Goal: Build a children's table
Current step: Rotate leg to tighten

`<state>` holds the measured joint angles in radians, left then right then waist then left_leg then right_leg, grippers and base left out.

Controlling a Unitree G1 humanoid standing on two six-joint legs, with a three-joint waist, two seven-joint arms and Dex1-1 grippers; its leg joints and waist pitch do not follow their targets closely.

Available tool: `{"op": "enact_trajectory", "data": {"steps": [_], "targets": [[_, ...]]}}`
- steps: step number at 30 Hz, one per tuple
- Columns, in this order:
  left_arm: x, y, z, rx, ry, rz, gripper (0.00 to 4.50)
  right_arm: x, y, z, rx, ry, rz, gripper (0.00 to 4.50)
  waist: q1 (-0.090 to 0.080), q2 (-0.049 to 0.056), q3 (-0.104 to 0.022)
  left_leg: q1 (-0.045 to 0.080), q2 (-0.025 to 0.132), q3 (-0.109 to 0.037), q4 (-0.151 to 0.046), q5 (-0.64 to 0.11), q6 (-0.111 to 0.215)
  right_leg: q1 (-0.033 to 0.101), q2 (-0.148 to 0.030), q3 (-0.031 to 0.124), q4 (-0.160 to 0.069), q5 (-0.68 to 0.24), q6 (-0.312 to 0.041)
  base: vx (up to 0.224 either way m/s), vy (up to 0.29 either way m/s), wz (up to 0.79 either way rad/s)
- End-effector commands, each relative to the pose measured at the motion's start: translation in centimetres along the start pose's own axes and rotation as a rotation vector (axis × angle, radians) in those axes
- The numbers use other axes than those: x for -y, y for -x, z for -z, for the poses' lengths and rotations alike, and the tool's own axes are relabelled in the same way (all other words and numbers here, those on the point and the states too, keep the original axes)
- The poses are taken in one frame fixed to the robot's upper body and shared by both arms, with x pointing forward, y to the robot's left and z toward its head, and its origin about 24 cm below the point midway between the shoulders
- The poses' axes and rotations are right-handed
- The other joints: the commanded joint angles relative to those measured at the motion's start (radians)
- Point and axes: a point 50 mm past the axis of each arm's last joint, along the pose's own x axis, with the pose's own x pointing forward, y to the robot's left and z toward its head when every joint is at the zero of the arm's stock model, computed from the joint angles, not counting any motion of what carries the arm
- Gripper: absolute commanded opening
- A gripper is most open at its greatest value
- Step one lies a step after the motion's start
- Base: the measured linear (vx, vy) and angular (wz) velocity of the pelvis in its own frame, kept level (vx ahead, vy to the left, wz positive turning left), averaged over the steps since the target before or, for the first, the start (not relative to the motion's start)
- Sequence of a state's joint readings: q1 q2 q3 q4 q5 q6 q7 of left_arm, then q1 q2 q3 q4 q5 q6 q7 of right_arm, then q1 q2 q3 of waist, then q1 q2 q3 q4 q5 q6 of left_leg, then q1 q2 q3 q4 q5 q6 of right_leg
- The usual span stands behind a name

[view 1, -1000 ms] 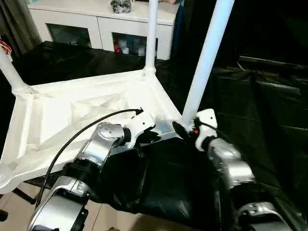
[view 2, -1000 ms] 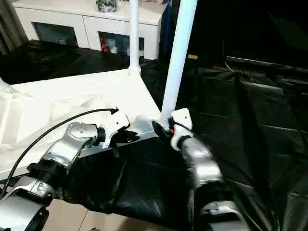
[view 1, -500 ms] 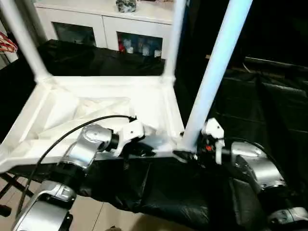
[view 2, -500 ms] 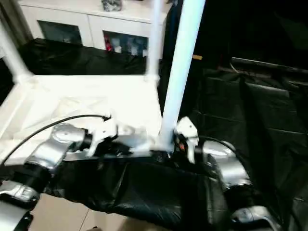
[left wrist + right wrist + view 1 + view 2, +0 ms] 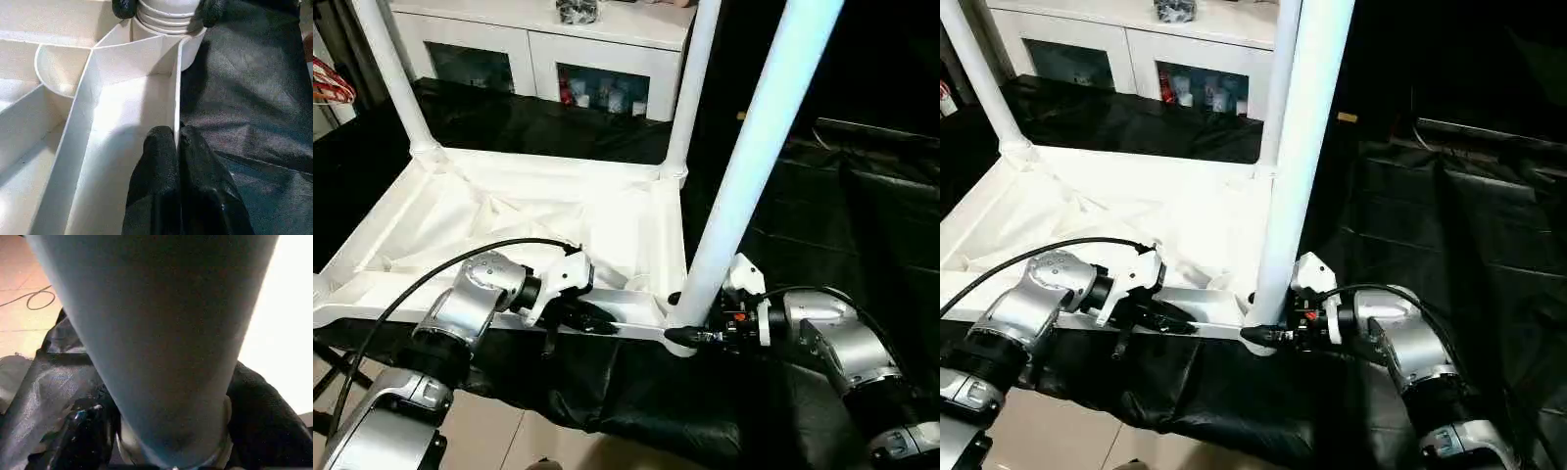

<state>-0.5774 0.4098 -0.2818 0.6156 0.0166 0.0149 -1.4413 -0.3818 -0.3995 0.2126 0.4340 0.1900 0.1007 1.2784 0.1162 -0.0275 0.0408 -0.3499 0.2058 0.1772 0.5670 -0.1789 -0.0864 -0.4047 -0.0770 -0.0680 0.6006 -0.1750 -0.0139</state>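
Now our left gripper (image 5: 177, 147) pinches the table (image 5: 509, 211) rim; right gripper (image 5: 690, 318) straddles the near leg (image 5: 744, 186), grip unclear.

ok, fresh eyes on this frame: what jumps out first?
The upturned white table top on black sheeting, legs pointing up. The near-corner leg dominates, with the right claw around its base. The left claw pinches the near rim beside it.

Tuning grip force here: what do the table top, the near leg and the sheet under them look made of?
Table top: white moulded plastic, thin ribbed walls, slight sheen. Near leg: smooth white plastic, probably hollow. Sheet: thin glossy black film, creased, likely plastic.
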Motion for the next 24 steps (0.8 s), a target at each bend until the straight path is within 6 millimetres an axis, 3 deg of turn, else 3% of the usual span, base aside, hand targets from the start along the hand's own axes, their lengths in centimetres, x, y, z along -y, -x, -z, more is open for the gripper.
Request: {"op": "enact_trajectory", "data": {"steps": [1, 5, 10, 12, 14, 20, 23, 24], "targets": [[-0.2, -0.2, -0.5, 0.055, 0.002, -0.003, 0.0, -1.0, -0.9, 0.2, -0.012, 0.01, -0.078, 2.68, 0.002, -0.01, -0.052, -0.001, 0.028, -0.001, -0.061, -0.207, 0.05, 0.048, -0.066, 0.043, -0.075, -0.303, -0.167, 0.0, 0.0, 0.0], [-0.8, -0.7, -0.6, 0.045, 0.014, -0.082, 0.0, -0.8, -1.4, 0.3, 0.034, -0.018, -0.002, 2.66, 0.002, -0.009, -0.051, 0.002, 0.028, -0.001, -0.063, -0.221, 0.045, 0.045, -0.066, 0.043, -0.076, -0.306, -0.17, 0.0, 0.0, 0.0], [-2.5, -2.5, -1.6, 0.052, 0.062, -0.31, 0.0, 1.6, -3.1, 1.1, 0.055, -0.075, 0.394, 2.65, -0.013, -0.011, -0.045, 0.007, 0.024, -0.006, -0.068, -0.277, -0.001, 0.036, -0.07, 0.042, -0.091, -0.454, -0.132, 0.0, 0.0, 0.0], [-2.7, -3.1, -1.9, 0.053, 0.068, -0.34, 0.0, 2.1, -3.5, 1.2, 0.057, -0.099, 0.474, 2.65, -0.02, -0.011, -0.046, 0.005, 0.021, -0.012, -0.07, -0.29, -0.005, 0.041, -0.072, 0.039, -0.099, -0.497, -0.106, 0.0, 0.0, 0.0], [-3.0, -4.0, -2.4, 0.066, 0.085, -0.381, 0.0, 2.6, -4.3, 1.3, 0.066, -0.161, 0.575, 2.65, -0.028, -0.008, -0.046, 0.009, 0.021, -0.011, -0.069, -0.303, -0.002, 0.035, -0.07, 0.04, -0.099, -0.488, -0.111, 0.0, 0.0, 0.0], [-3.4, -7.0, -4.3, 0.101, 0.095, -0.494, 0.0, 4.1, -6.9, 0.3, 0.115, -0.315, 0.891, 2.65, -0.032, -0.006, -0.053, 0.005, 0.02, -0.008, -0.069, -0.253, -0.005, 0.04, -0.066, 0.043, -0.087, -0.37, -0.14, 0.0, 0.0, 0.0], [-3.2, -8.0, -5.0, 0.116, 0.087, -0.488, 0.0, 4.1, -7.9, -0.5, 0.134, -0.292, 0.884, 2.65, -0.029, -0.004, -0.056, 0.004, 0.02, -0.004, -0.065, -0.233, 0.007, 0.042, -0.066, 0.046, -0.081, -0.301, -0.154, 0.0, 0.0, 0.0], [-3.1, -8.2, -5.1, 0.118, 0.079, -0.48, 0.0, 4.0, -8.2, -0.9, 0.142, -0.267, 0.859, 2.99, -0.025, -0.005, -0.06, 0.002, 0.017, -0.001, -0.06, -0.199, 0.028, 0.046, -0.064, 0.046, -0.076, -0.232, -0.165, 0.0, 0.0, 0.0]]}}
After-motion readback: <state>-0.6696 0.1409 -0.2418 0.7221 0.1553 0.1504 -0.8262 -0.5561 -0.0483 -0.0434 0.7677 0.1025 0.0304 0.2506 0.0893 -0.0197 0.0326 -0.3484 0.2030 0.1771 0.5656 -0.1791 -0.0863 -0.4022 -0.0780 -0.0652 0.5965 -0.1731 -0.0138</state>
